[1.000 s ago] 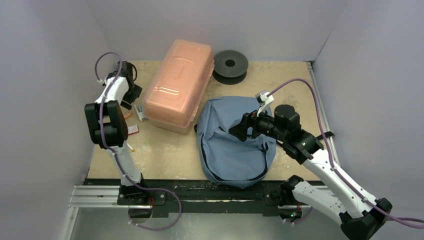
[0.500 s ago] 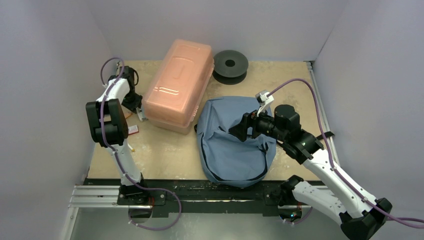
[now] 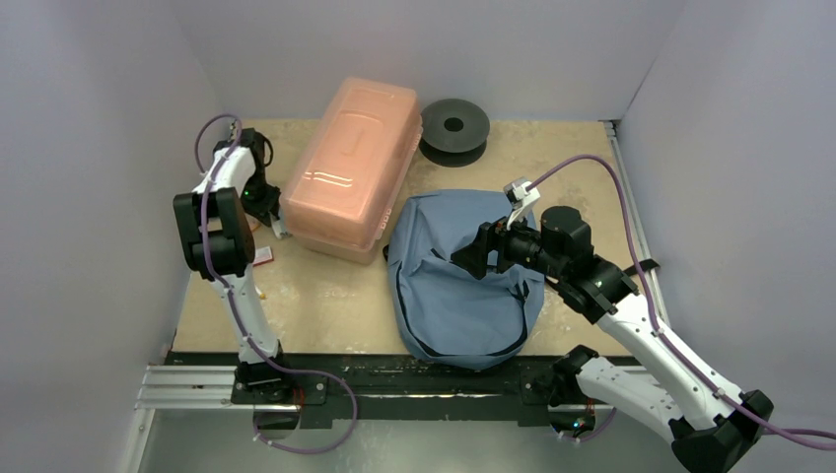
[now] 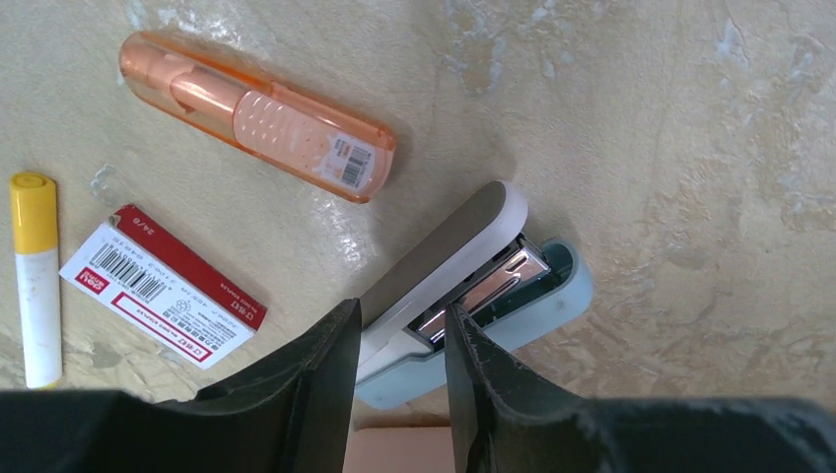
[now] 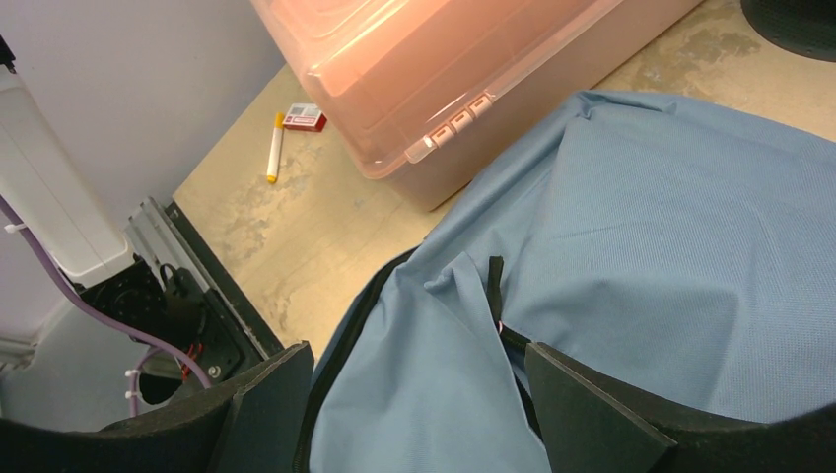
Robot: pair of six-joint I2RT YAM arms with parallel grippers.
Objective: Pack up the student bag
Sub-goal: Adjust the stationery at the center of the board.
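The blue-grey student bag (image 3: 463, 286) lies flat at the table's front centre, with its dark zipper (image 5: 495, 296) partly parted. My right gripper (image 3: 471, 258) hovers over the bag's middle, open and empty; in the right wrist view (image 5: 419, 394) its jaws stand wide on either side of the zipper fold. My left gripper (image 3: 268, 212) is at the left, close to the pink box. Its jaws are closed in on the rear end of a white and pale blue stapler (image 4: 463, 266), which lies on the table.
A translucent pink box (image 3: 353, 168) stands beside the bag, and a black spool (image 3: 453, 126) behind it. An orange translucent case (image 4: 256, 113), a yellow-capped stick (image 4: 34, 276) and a small red-and-white box (image 4: 163, 286) lie near the stapler. Walls stand close on the left and right.
My left arm has swung its wrist a little down and toward the table's front, over the stapler. The right arm and the bag have not moved.
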